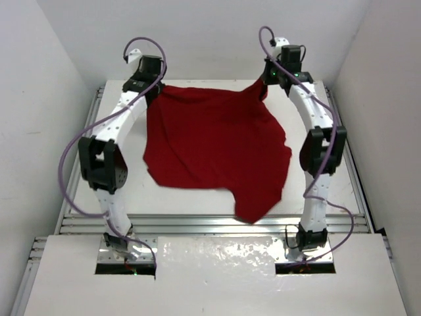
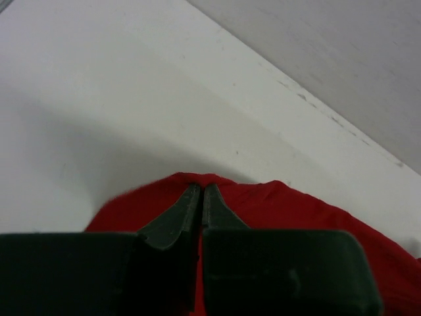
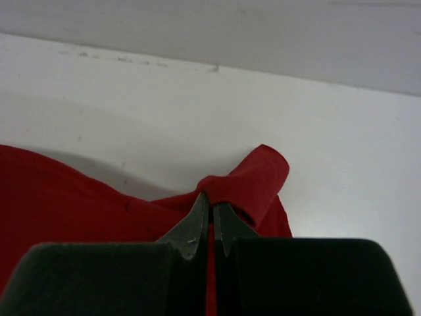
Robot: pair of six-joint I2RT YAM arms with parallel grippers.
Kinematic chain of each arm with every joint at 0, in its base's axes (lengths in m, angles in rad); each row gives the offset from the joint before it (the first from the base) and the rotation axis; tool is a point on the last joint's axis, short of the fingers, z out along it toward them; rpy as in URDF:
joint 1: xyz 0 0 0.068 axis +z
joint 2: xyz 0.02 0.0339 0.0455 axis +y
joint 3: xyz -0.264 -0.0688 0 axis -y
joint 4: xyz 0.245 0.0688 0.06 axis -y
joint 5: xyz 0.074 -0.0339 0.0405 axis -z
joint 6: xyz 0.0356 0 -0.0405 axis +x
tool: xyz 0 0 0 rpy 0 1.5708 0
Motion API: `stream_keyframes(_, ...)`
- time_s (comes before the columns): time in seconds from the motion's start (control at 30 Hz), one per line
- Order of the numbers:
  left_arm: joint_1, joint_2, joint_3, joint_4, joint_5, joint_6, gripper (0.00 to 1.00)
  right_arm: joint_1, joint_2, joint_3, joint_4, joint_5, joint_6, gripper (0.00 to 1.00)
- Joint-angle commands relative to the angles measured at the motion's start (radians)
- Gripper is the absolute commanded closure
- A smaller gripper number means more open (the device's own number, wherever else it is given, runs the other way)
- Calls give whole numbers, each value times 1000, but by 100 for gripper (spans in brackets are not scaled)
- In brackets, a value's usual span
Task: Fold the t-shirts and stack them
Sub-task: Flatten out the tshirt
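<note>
Left gripper (image 2: 200, 193) and right gripper (image 3: 212, 204) each pinch the t-shirt (image 1: 217, 148) at 12 o'clock; its body lies toward 6 o'clock.

Plain white all round here: a back wall (image 1: 210, 33) straight ahead, with a left wall (image 1: 39, 99) and a right wall (image 1: 388, 92) closing in like a booth. Below them sits a white table (image 1: 197, 201), matte and evenly lit, with only soft grey shadows lying on it. Silver aluminium rails (image 1: 210, 224) run across its near edge, and more line both sides. Nearest me there's a white board (image 1: 217, 289), and a glossy patch (image 1: 217, 253) on it is catching the light. Up close, the seam (image 3: 131, 60) where table meets wall shows small dark scuffs.
</note>
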Motion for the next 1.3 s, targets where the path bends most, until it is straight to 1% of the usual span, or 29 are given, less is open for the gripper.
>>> stream_keyframes(0.0,35,103,74,196,-49,12,100,15,89,144,238,-29,1,100)
stream_keyframes(0.03,43,138,105,201,-39,17,100,15,170,186,241,-12,-2,100)
stream_keyframes(0.1,72,243,177,244,0,51,100,15,232,264,278,1,-11,100)
stream_keyframes(0.17,89,311,259,242,59,75,100,11,283,275,304,19,-22,100)
stream_keyframes(0.2,92,349,268,244,69,78,100,11,286,236,350,22,-28,100)
stream_keyframes(0.23,92,359,262,258,85,78,100,10,283,207,367,25,-34,100)
stream_keyframes(0.27,92,350,205,317,100,83,100,10,286,162,420,24,-36,100)
stream_keyframes(0.3,92,342,173,346,108,78,100,8,292,157,431,22,-36,100)
stream_keyframes(0.37,93,330,104,390,103,68,100,7,323,186,430,2,-30,100)
stream_keyframes(0.4,95,333,105,387,94,63,100,7,362,244,413,-1,-28,100)
stream_keyframes(0.47,112,339,132,356,53,34,100,8,387,283,406,-6,-24,100)
stream_keyframes(0.57,146,336,169,275,68,2,100,7,355,245,406,4,-27,100)
stream_keyframes(0.63,147,287,166,262,83,20,100,7,285,220,373,19,-30,100)
stream_keyframes(0.7,144,226,159,252,102,35,100,7,216,156,282,30,-2,100)
stream_keyframes(0.73,144,213,177,227,81,11,100,2,159,145,242,18,57,93)
stream_keyframes(0.77,147,209,194,194,64,-1,100,1,142,139,209,-22,79,92)
stream_keyframes(0.83,149,204,228,89,1,-61,100,-1,142,148,143,-129,137,97)
stream_keyframes(0.87,149,198,226,54,-12,-78,100,-1,148,160,142,-148,130,100)
stream_keyframes(0.9,149,192,217,52,-3,-86,100,-1,149,142,154,-148,128,100)
stream_keyframes(0.93,149,186,187,51,5,-102,100,-1,136,118,165,-130,127,100)
stream_keyframes(1.0,149,146,110,55,25,-125,100,-1,88,-3,209,-154,107,100)
stream_keyframes(1.03,147,126,78,60,24,-130,100,8,-3,-148,246,-209,104,100)
stream_keyframes(1.07,147,77,40,74,25,-133,100,21,-57,-212,284,-213,78,100)
stream_keyframes(1.1,147,49,6,71,14,-141,100,37,-106,-267,272,-197,67,100)
stream_keyframes(1.13,147,-13,-71,51,4,-176,100,74,-198,-353,243,-158,62,100)
stream_keyframes(1.17,147,-49,-121,49,-6,-201,100,96,-243,-397,168,-124,97,100)
stream_keyframes(1.2,147,-90,-240,60,-6,-234,100,141,-290,-459,143,-96,131,97)
stream_keyframes(1.23,147,-132,-301,74,-6,-253,100,166,-342,-622,130,-87,160,95)
stream_keyframes(1.27,147,-206,-367,110,-1,-265,100,195,-452,-721,184,-38,233,81)
